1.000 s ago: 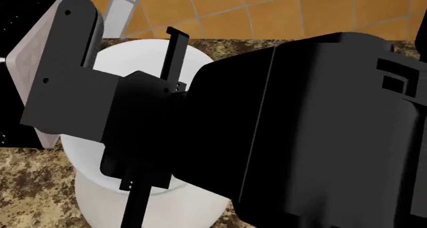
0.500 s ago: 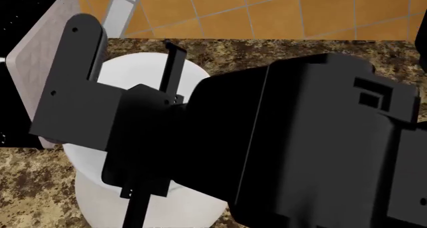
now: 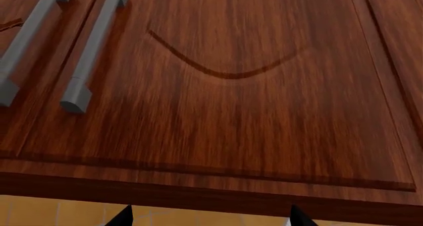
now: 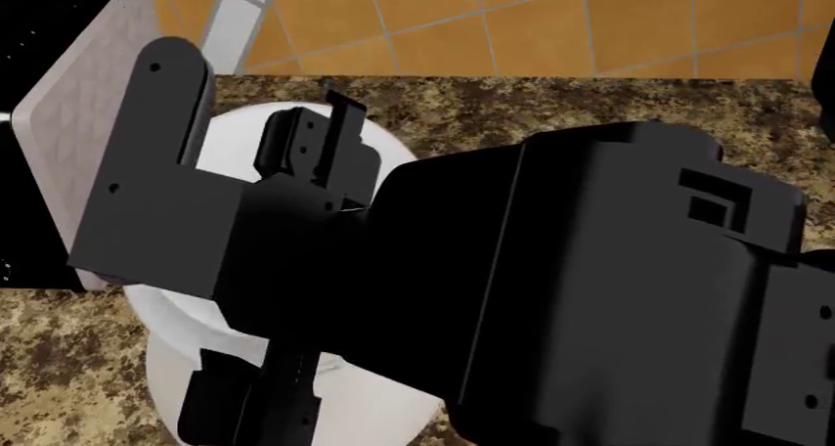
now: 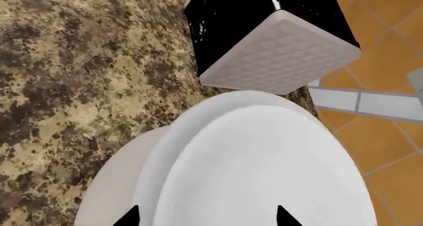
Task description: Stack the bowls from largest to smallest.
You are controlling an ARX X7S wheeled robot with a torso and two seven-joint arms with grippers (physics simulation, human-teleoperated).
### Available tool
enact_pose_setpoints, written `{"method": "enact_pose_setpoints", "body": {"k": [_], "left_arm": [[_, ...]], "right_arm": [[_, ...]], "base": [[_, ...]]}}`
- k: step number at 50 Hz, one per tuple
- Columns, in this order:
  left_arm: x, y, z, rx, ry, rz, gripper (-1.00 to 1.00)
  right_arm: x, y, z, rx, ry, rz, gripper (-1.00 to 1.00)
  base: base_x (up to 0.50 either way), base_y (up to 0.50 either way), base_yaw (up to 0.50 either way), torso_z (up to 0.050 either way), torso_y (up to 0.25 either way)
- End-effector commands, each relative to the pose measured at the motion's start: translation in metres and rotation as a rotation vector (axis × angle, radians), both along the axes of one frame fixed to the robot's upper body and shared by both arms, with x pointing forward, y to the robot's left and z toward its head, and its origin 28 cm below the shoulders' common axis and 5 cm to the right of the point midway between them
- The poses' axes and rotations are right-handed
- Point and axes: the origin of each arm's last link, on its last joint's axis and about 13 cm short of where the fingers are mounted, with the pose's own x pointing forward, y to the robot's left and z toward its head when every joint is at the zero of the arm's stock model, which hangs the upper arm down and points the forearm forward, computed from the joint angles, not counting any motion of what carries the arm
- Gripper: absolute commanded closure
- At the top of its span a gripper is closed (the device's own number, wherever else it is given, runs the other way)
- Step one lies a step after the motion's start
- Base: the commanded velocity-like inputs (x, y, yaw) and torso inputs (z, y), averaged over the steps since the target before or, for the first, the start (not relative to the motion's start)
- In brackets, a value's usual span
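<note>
In the right wrist view a bright white flared bowl (image 5: 264, 161) sits on or in an off-white bowl (image 5: 119, 186) on the granite counter. My right gripper (image 5: 206, 217) hangs just above the white bowl, its two fingertips wide apart with nothing between them. In the head view my black right arm (image 4: 588, 289) covers most of the bowls; only white rim (image 4: 235, 133) and lower white wall (image 4: 378, 407) show. I cannot make out a third bowl. My left gripper (image 3: 210, 217) is open and empty, facing a wooden cabinet door (image 3: 231, 87), away from the bowls.
A quilted grey-white box with black sides (image 5: 278, 57) stands right beside the bowls, also in the head view (image 4: 78, 123). The speckled counter (image 5: 66, 62) ends close behind them, with orange wall tiles (image 4: 522, 16) beyond. Grey bar handles (image 3: 92, 52) are on the cabinet.
My right arm has sunk lower in the head view, and its gripper's finger blocks now show over the white bowl. The white bowl has come down onto the off-white one and been let go; the box has not moved.
</note>
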Motion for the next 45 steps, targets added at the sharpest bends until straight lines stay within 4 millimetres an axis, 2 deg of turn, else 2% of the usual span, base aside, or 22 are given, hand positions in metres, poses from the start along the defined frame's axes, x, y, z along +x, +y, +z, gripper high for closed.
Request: {"method": "enact_pose_setpoints", "body": {"k": [1,15,23,29,35,45], "left_arm": [[-0.001,0.0,0.0,-0.002,0.0,0.001,-1.0],[-0.001,0.0,0.001,-0.002,-0.001,0.0,-1.0],[-0.002,0.0,0.002,-0.003,-0.003,0.001,-1.0],[-0.002,-0.001,0.003,-0.002,-0.004,-0.001,-1.0],[-0.002,-0.002,0.003,-0.002,-0.004,-0.002,-1.0],[-0.003,-0.002,0.005,-0.003,-0.009,-0.004,-1.0]], "right_arm": [[0.0,0.001,0.0,-0.004,0.001,0.006,-1.0],[-0.003,0.001,0.005,-0.001,-0.01,0.008,-1.0],[-0.014,-0.003,0.022,0.024,-0.051,0.003,-1.0],[-0.022,-0.008,0.026,0.044,-0.07,-0.013,-1.0],[-0.033,-0.018,0.038,0.08,-0.109,-0.042,-1.0],[-0.053,-0.034,0.046,0.139,-0.144,-0.1,-1.0]], "base": [[0.0,0.0,0.0,0.0,0.0],[0.0,0.0,0.0,0.0,0.0],[0.0,0.0,0.0,0.0,0.0],[0.0,0.0,0.0,0.0,0.0],[0.0,0.0,0.0,0.0,0.0],[0.0,0.0,0.0,0.0,0.0]]}}
